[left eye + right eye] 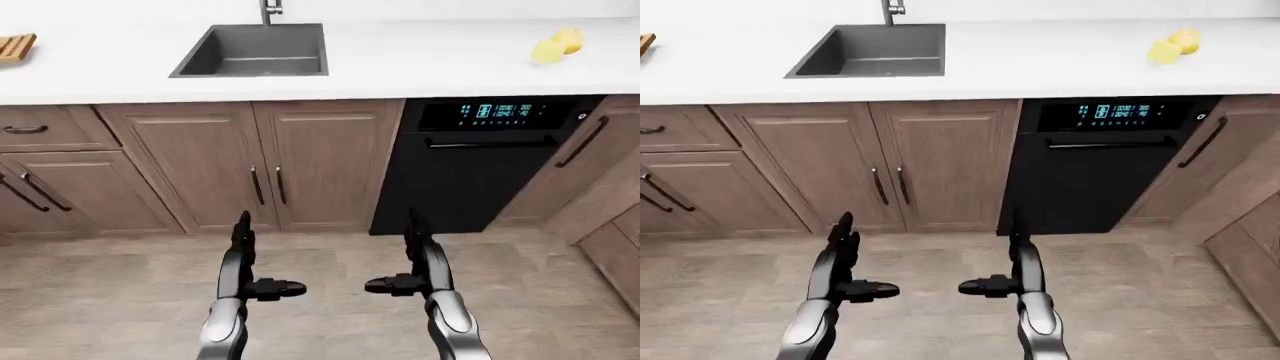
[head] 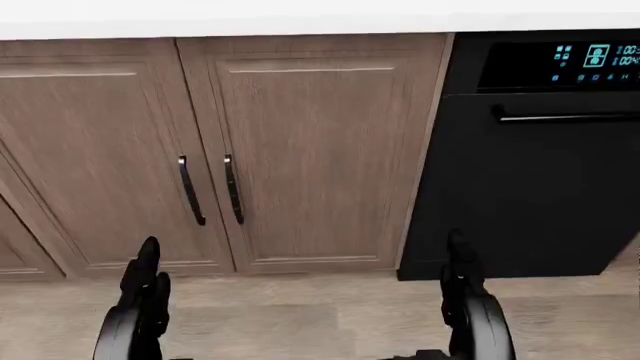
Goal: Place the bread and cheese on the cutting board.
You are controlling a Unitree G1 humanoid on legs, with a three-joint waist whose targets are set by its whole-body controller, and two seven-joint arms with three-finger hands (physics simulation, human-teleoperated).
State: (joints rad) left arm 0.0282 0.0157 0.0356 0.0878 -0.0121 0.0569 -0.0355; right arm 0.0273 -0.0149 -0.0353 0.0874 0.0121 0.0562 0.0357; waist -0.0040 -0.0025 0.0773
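Hands low at frame bottom, left hand (image 1: 262, 279) and right hand (image 1: 402, 276) both spread and empty, yellow cheese (image 1: 557, 45) upper right on bench (image 1: 420, 67), nearer right hand, cutting board (image 1: 15, 46) far upper left, bread beside the cheese.
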